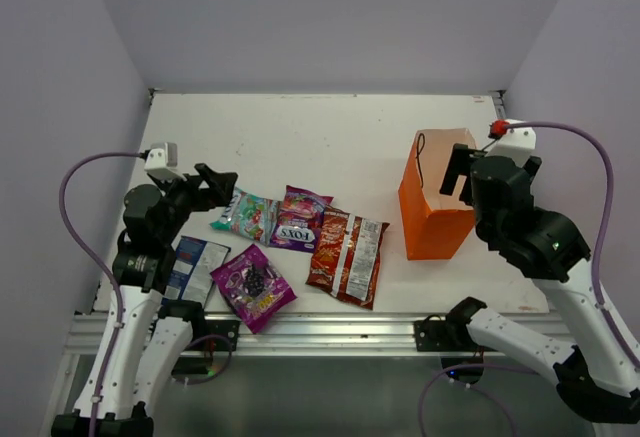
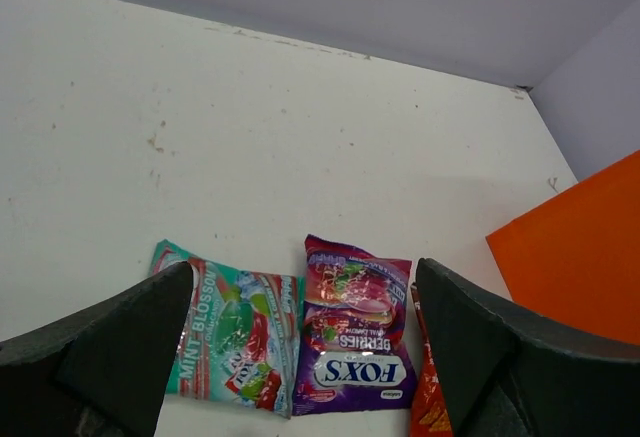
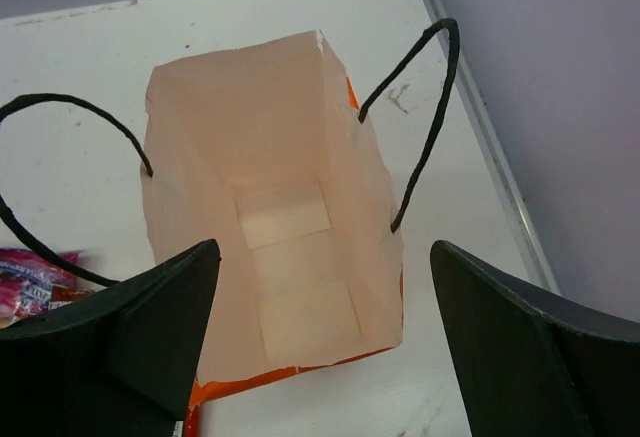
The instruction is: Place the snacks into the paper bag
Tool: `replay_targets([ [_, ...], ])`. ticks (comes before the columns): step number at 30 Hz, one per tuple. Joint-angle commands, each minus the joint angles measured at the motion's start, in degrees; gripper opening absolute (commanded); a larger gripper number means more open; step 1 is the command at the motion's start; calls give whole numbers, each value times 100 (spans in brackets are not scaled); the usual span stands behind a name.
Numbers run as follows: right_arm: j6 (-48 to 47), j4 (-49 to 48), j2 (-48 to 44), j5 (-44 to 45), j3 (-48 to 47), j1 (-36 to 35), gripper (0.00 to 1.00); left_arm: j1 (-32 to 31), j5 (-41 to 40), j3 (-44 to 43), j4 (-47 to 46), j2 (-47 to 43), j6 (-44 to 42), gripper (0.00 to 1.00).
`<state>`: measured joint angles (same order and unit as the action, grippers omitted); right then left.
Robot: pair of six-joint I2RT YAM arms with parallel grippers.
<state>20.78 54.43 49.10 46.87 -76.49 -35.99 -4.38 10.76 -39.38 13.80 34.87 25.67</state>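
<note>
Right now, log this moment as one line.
left gripper: open, near snacks | right gripper: open, above paper bag | paper bag: upright, empty | snacks: five, all on table

Left claw (image 2: 303, 269) spread wide, empty, angled down; right claw (image 3: 320, 247) spread wide, empty, pointing forward and slightly down.

paper bag (image 3: 270, 227), open mouth, pincer (image 3: 325, 347) spread

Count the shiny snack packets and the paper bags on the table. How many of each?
Flat shiny snack packets: 5 (teal-pink packet, magenta FOX'S packet, red-and-silver chip bag, purple grape packet, blue-and-white packet)
Upright orange paper bag: 1
Total: 6
</note>
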Motion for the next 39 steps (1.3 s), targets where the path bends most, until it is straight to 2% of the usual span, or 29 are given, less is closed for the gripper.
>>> replay_targets([
  [1,208,120,-67,226,63,-5,93,-98,294,149,-448,221,-141,97],
  [4,304,155,-129,568,230,-5,96,-317,234,246,-642,467,-115,97],
  [7,515,383,-15,981,275,-5,91,-712,-74,299,-782,626,-133,97],
  [13,700,454,283,886,573,118,74,-1152,-224,308,-976,784,-80,97],
  [16,595,279,407,544,766,583,64,-1284,-242,316,-1098,793,-71,97],
  [17,507,183,425,273,837,880,62,-1319,-233,308,-1143,845,-71,96],
  [20,436,146,451,226,881,1119,57,-1539,-232,299,-1283,994,-88,96],
  [23,375,129,425,287,960,1243,55,-1837,-416,273,-1284,1135,-132,96],
  [26,357,111,425,208,987,1270,43,-2092,-584,246,-1484,1249,-141,96],
  [32,331,68,364,226,996,1270,35,-2444,-838,123,-1538,1522,-176,96],
  [34,339,59,346,226,1013,1270,25,-2628,-909,106,-1626,1610,-168,96],
  [36,322,32,354,200,1030,1270,21,-2778,-1015,62,-1705,1777,-150,96],
  [37,322,32,363,182,1022,1270,14,-2987,-1050,-8,-1758,1856,-150,96],
  [39,313,41,372,173,1031,1270,6,-3261,-1435,-96,-1776,2154,-194,95],
])
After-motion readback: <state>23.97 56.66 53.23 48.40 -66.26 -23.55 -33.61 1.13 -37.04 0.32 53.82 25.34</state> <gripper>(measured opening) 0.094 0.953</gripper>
